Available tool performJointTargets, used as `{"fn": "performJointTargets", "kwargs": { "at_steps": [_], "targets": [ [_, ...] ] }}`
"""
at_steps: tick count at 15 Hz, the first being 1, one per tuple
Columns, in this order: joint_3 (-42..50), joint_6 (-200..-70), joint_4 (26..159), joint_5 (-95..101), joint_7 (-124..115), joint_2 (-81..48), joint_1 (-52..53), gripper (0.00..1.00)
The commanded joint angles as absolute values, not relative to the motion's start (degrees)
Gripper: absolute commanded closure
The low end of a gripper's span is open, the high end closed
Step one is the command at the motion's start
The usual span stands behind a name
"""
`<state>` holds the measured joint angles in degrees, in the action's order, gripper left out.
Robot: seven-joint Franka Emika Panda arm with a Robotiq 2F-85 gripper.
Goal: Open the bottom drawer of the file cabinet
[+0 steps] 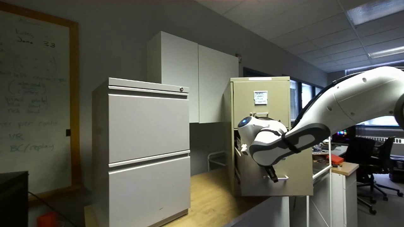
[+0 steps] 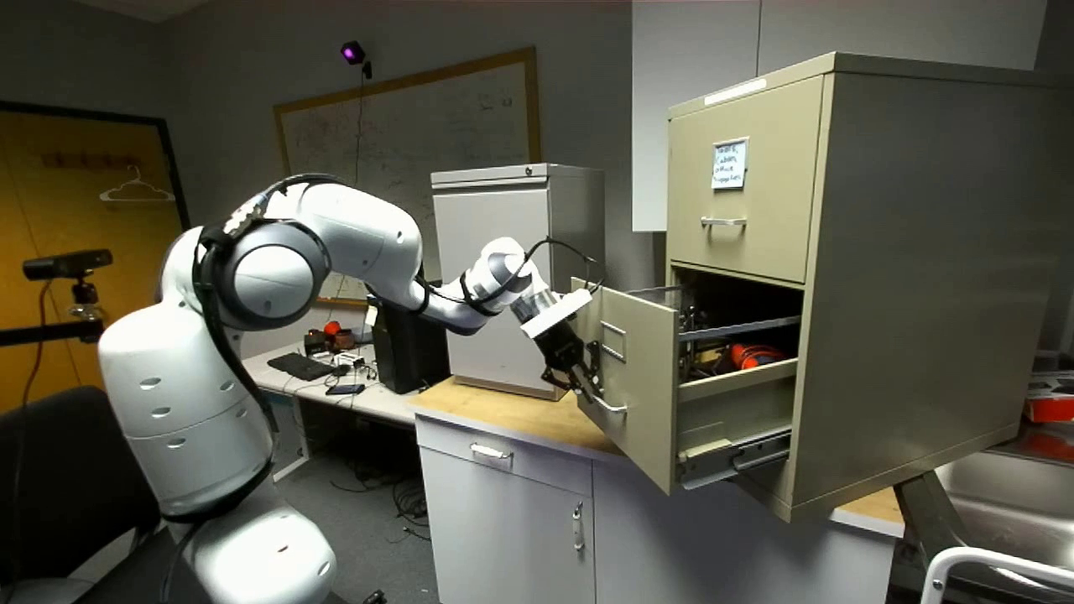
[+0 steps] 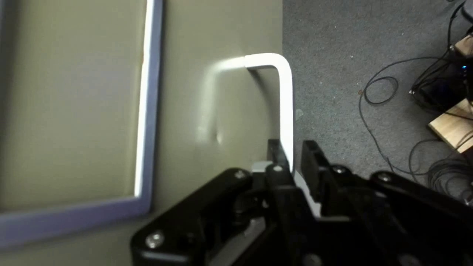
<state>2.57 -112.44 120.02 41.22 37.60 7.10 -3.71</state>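
The beige-tan file cabinet (image 1: 276, 94) stands on a counter and also shows in an exterior view (image 2: 923, 277). Its top drawer is shut. Its bottom drawer (image 1: 296, 170) stands partly pulled out; its front (image 2: 650, 369) and inside show in an exterior view. The drawer's silver handle (image 3: 286, 96) runs between my gripper's fingers (image 3: 293, 151) in the wrist view. The left finger is against or very close to the handle. My gripper (image 2: 591, 390) is at the handle in both exterior views, with the fingers closed on it.
A pale grey two-drawer cabinet (image 1: 148, 129) stands on the wood-topped counter (image 1: 205, 189) beside the file cabinet. An orange-red item (image 2: 755, 356) lies in the open drawer. A label frame (image 3: 147, 111) sticks out from the drawer front. A white metal rail (image 2: 998, 562) stands near a sink.
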Motion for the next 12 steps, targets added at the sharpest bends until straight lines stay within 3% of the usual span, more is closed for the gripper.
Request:
{"fn": "performJointTargets", "kwargs": {
  "at_steps": [1, 3, 4, 7, 12],
  "targets": [
    [-0.8, -103.3, 127.1, 37.3, 37.6, 11.6, 0.7, 0.92],
    [-2.1, -100.0, 128.9, 37.2, 37.0, 13.2, 2.3, 0.92],
    [-2.8, -98.3, 129.6, 37.1, 36.4, 13.9, 3.1, 0.58],
    [-4.9, -92.2, 131.1, 35.5, 35.4, 15.1, 5.9, 0.49],
    [-8.5, -80.1, 131.1, 25.8, 28.9, 14.9, 11.9, 0.08]
  ]
}}
